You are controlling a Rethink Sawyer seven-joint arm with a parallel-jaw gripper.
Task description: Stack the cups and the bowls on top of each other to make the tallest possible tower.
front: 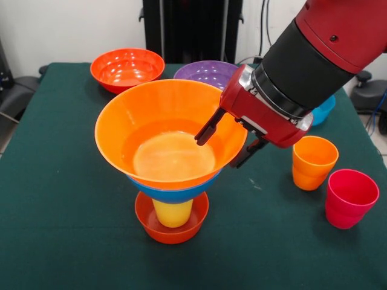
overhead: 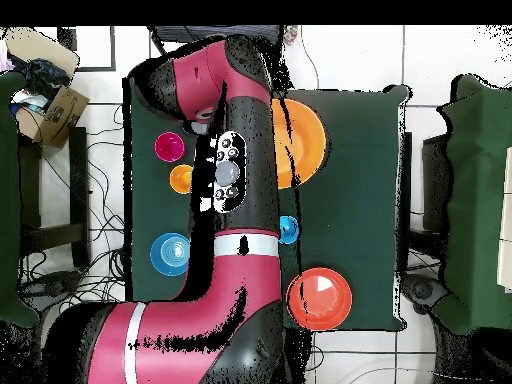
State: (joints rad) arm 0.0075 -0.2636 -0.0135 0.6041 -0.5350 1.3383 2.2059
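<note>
The tower stands at the table's near middle: a small red-orange bowl (front: 172, 231) at the bottom, a yellow cup (front: 173, 212) in it, a large blue bowl (front: 175, 194) on the cup, and the large light orange bowl (front: 163, 130) nested on top, also in the overhead view (overhead: 305, 140). My gripper (front: 221, 151) is open and straddles the orange bowl's right rim. One finger (front: 208, 128) is inside the bowl and the other (front: 248, 152) outside. The orange cup (front: 313, 162) and the pinkish red cup (front: 351, 197) stand apart at the right. In the overhead view the arm hides the gripper.
A medium red-orange bowl (front: 127, 68) and a purple bowl (front: 208, 74) sit at the table's far side. A teal-blue bowl (front: 323, 110) peeks out behind the arm at the far right. A small blue round thing (overhead: 288, 230) shows beside the arm in the overhead view.
</note>
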